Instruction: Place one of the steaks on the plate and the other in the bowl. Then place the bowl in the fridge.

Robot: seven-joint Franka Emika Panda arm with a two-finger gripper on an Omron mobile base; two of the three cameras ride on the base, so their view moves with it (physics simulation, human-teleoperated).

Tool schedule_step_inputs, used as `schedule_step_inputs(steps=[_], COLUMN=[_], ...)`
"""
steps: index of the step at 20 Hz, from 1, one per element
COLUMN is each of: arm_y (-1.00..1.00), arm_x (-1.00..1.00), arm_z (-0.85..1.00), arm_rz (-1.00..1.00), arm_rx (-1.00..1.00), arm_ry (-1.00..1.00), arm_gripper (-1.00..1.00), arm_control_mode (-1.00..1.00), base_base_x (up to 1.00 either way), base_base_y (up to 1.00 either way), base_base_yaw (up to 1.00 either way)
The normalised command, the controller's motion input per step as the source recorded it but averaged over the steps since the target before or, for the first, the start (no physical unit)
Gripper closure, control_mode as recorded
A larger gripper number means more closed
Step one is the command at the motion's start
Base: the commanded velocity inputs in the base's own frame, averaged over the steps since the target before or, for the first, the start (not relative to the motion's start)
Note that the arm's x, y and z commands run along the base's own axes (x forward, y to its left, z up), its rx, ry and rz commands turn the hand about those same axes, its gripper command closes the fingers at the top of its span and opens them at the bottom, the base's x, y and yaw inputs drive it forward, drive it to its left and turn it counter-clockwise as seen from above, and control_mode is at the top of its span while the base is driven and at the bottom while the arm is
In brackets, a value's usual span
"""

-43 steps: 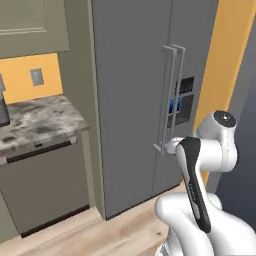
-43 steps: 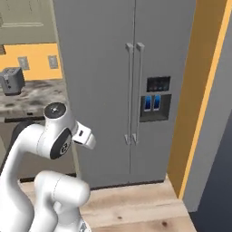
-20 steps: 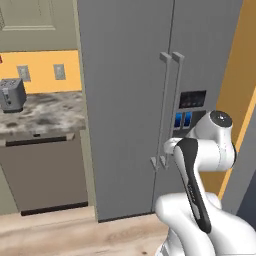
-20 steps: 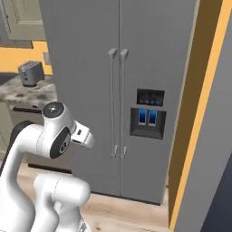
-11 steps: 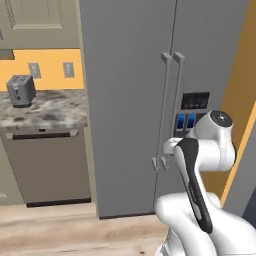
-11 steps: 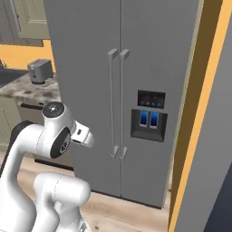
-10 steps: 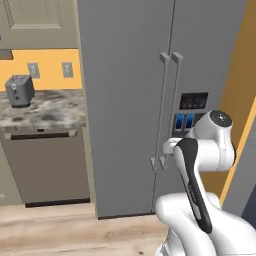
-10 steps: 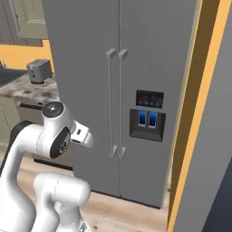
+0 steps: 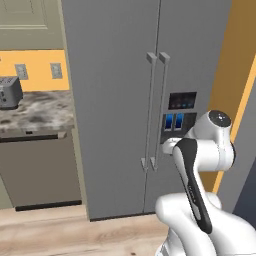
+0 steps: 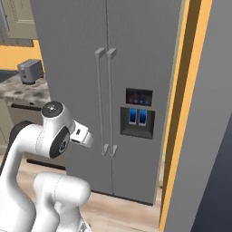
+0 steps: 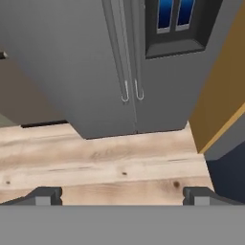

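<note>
Kitchen walls in orange back a speckled counter (image 9: 37,112) at far left, where a grey toaster (image 9: 9,92) stands near the wall, with two outlets (image 9: 37,71) above and a dark dishwasher front (image 9: 40,172) below. Right of the counter stands the fridge (image 9: 120,75), both doors shut, its two long silver handles (image 9: 155,112) running side by side down the middle seam. On the right door sits the dispenser (image 10: 137,113), a dark panel with two lit blue windows; no brand or writing can be read on it or anywhere else. Pale wood floor (image 11: 110,165) runs along the fridge foot, and an orange wall edge (image 10: 174,136) stands just right of it. In the hand view the gripper (image 11: 122,196) hangs over the floor with its fingers (image 11: 45,195) spread as wide as they go and nothing between them; the fridge lies beyond them, well apart, its handle ends (image 11: 131,91) ahead of the gap.
</note>
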Motion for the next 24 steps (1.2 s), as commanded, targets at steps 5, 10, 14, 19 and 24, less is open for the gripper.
schedule_step_inputs(steps=[5, 10, 14, 19, 24], arm_y=[0.0, 0.02, 0.15, 0.13, -0.1], arm_x=[0.08, 0.87, 0.91, 0.89, 0.64], arm_z=[-0.02, 0.0, 0.0, 0.0, 0.0], arm_rz=[0.0, 0.0, 0.0, -0.1, -0.09], arm_rx=[0.0, 0.0, 0.0, 0.0, 0.0], arm_ry=[0.0, -0.07, -0.31, -0.2, -0.02], arm_gripper=[-1.0, -1.0, -1.0, -1.0, -1.0], arm_control_mode=[-1.0, -1.0, -1.0, -1.0, -1.0], base_base_x=[-0.1, 0.0, 0.0, 0.0, 0.0], base_base_y=[0.0, 0.0, 0.0, 0.0, 0.0], base_base_yaw=[0.0, 0.0, 0.0, 0.0, 0.0])
